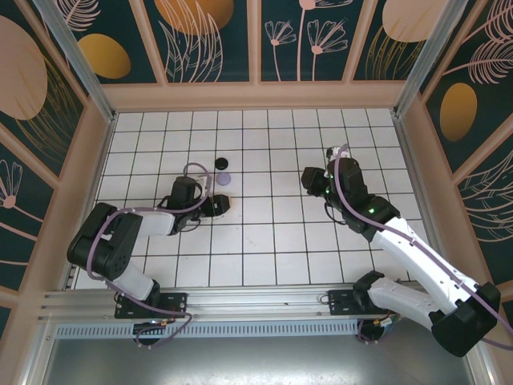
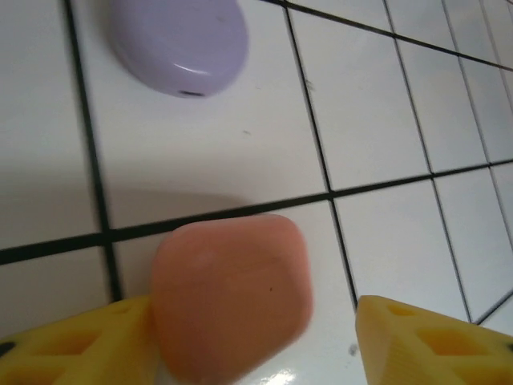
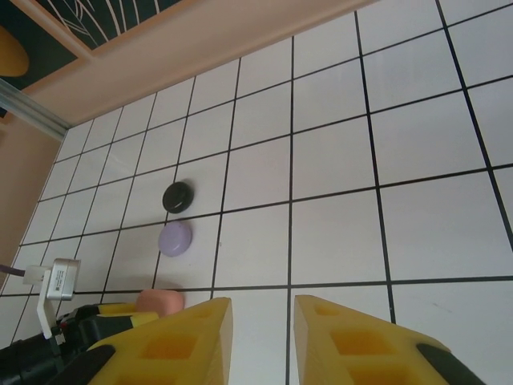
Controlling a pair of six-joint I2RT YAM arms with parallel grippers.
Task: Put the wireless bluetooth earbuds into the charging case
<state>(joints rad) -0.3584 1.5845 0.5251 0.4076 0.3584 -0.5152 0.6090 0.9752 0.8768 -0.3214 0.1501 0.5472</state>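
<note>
Three closed charging cases lie on the white tiled floor: black [image 1: 220, 164], lilac [image 1: 225, 179] and salmon-pink [image 2: 231, 301]. The earbuds are out of view. My left gripper [image 2: 252, 337] is open around the pink case. Its left finger [image 2: 80, 345] touches the case, and its right finger [image 2: 425, 341] stands clear of it with floor showing between. The lilac case [image 2: 180, 40] lies just beyond. My right gripper [image 3: 263, 321] hovers over bare tiles right of centre, open a little with nothing between its fingers. From there the black [image 3: 177, 196], lilac [image 3: 175, 238] and pink [image 3: 160, 301] cases sit in a row.
The tiled floor [image 1: 264, 241] is bounded by a wooden rim and patterned walls [image 1: 256, 95] at the back and sides. The left arm [image 1: 120, 237] lies low along the left. The right arm [image 1: 401, 241] reaches in from the right.
</note>
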